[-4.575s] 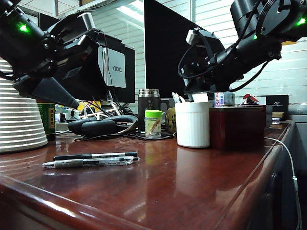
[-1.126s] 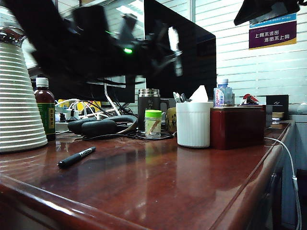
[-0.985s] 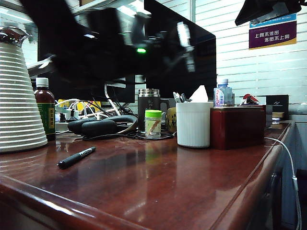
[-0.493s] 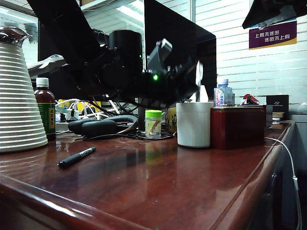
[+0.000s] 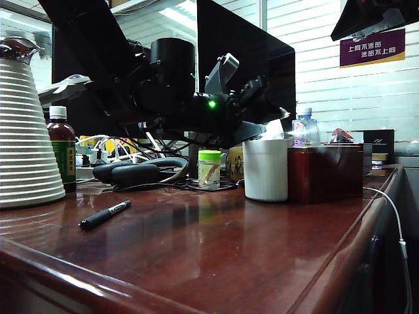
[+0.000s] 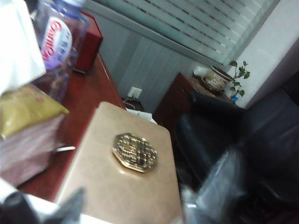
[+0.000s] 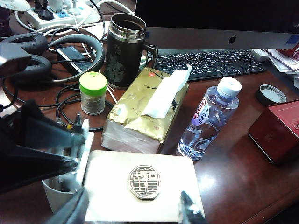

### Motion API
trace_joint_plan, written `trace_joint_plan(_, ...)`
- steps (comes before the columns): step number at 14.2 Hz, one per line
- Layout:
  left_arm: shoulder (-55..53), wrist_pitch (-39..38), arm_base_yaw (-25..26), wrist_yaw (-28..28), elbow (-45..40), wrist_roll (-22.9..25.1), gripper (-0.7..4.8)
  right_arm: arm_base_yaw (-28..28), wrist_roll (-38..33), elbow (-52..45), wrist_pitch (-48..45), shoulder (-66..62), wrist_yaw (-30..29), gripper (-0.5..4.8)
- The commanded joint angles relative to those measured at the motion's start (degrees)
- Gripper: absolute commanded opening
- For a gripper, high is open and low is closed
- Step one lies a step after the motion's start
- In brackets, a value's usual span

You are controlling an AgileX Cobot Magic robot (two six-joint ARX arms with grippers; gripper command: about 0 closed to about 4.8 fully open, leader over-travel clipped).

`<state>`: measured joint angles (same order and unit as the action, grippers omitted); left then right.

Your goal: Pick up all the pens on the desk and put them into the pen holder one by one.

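Left gripper (image 5: 278, 121) over pen holder (image 5: 265, 170); right gripper (image 7: 133, 212) above box (image 5: 324, 173) just right of it; pen (image 5: 105, 214) far left on desk (image 5: 229, 255).

Pens on the desk (image 5: 275, 261): one is counted, a black marker pen (image 5: 105, 214).
Pen holder (image 5: 265, 169): one, white and ribbed.
Grippers: two are counted. The left gripper (image 5: 265, 127) is over the pen holder, fingers parted; the right gripper (image 7: 133, 213) is above the gold-lidded box (image 7: 142, 184), fingers spread.
Boxes: two, the gold-lidded box and a red box (image 7: 278, 130).
Bottles: two, a clear water bottle (image 7: 210, 116) and a dark bottle (image 5: 62, 147) with a green label.
One each is listed of: ribbed jug (image 5: 26, 150), steel mug (image 7: 126, 44), green-lidded jar (image 7: 93, 92), tissue pack (image 7: 145, 112), keyboard (image 7: 210, 63), headphones (image 7: 46, 46), power strip (image 7: 56, 14), loose bottle cap (image 7: 270, 94).
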<state>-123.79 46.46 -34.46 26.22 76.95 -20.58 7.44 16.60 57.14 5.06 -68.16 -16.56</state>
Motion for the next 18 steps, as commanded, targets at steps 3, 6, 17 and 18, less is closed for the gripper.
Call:
trace_joint_plan(3,-0.4,6.4,-0.1,3.8,-0.3,-2.1,2.73,0.0,0.1,0.2,-0.6,0.1,-0.3,2.52)
trace_joint_plan(6,6.6,5.2,0.0,14.3,-0.4,-3.1,2.74,0.0,0.1,0.2,-0.1,0.3,-0.3,2.52)
trace_joint_plan(17,23.0,-81.1,2.7,-32.5,-0.3,17.1,4.76,0.5,4.2,-0.2,8.5,-3.0,-5.5,2.52)
trace_joint_plan(18,21.6,-82.7,2.7,-37.1,-0.3,17.1,4.76,0.7,4.2,-0.2,8.6,-3.0,-5.5,2.52)
